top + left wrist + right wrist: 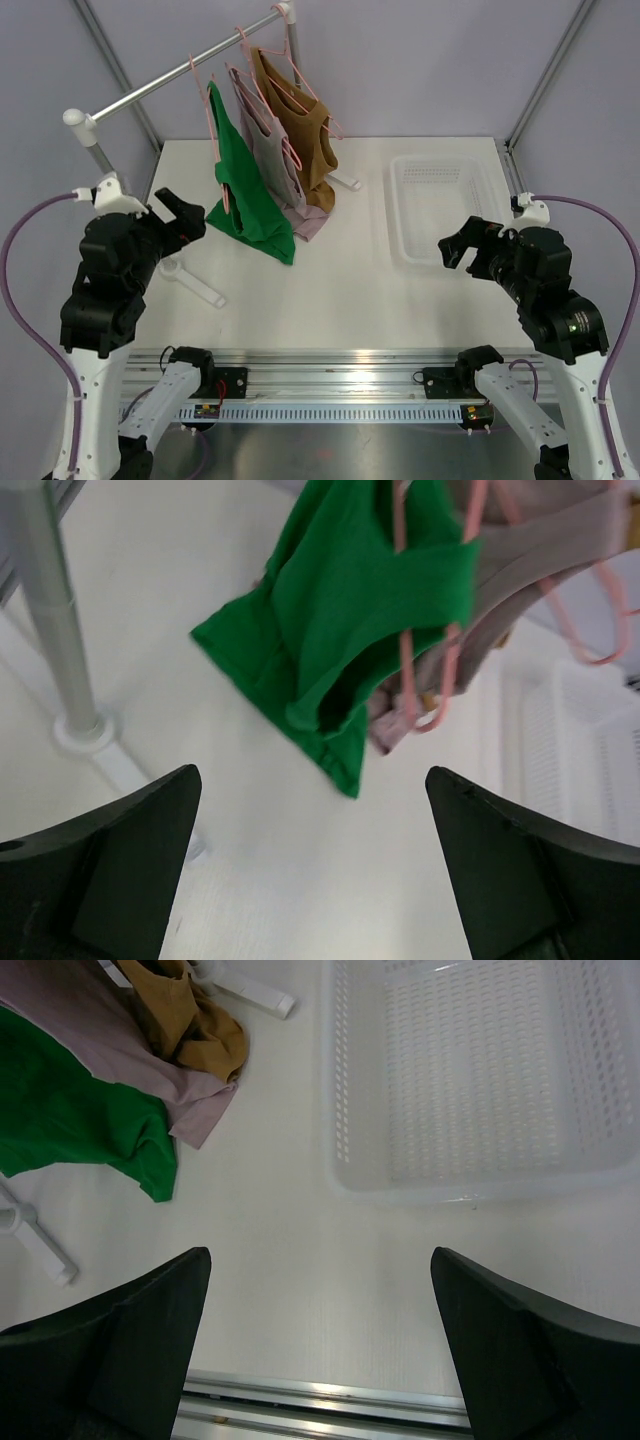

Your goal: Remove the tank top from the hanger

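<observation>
L arm sits at the L side of the bench [330, 290], its left claw [188, 215] wide open w/ nothing between the fingers, held above the bench and pointing toward the clothes, close to them but not touching. Just beside it stands the rack's grey pole [50, 610] on a white foot [195, 282], and a silver rail [180, 65] runs from the pole top up and away to the R. Three tank tops hang off that rail on pink hangers [404, 680], packed side by side. First from the L, and nearest the left claw, is the green tank top [245, 190], its lower edge slumped on the bench. Next is the mauve tank top [275, 160], w/ its hem also on the bench and peeking out from under the green one. Then comes the brown tank top [305, 130], furthest back, its hem bunched on the bench by the rack's far foot. All 3 are on their hangers. R of the clothes, w/ a strip of bare bench between, lies a white perforated basket [340, 1110]. The right claw [455, 250] hovers at the basket's near R corner, also spread wide and holding nothing, well apart from the tank tops.
</observation>
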`<action>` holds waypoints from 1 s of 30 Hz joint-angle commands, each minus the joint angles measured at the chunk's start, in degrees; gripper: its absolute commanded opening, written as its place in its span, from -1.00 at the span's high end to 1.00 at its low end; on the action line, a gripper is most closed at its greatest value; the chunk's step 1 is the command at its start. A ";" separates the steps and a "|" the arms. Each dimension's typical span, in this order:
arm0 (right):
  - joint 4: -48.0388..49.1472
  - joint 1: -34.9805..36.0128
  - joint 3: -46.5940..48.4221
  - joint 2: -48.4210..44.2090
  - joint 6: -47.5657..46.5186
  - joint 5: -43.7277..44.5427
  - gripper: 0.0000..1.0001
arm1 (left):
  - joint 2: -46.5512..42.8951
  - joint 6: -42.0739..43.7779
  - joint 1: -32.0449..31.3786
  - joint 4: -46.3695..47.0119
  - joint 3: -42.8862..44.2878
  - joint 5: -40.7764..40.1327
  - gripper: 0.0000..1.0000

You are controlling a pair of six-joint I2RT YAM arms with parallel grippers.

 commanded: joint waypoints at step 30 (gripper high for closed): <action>5.24 0.29 -2.65 -1.28 2.23 -13.22 -0.99 | 48.66 9.79 -2.17 0.58 43.31 -4.24 1.00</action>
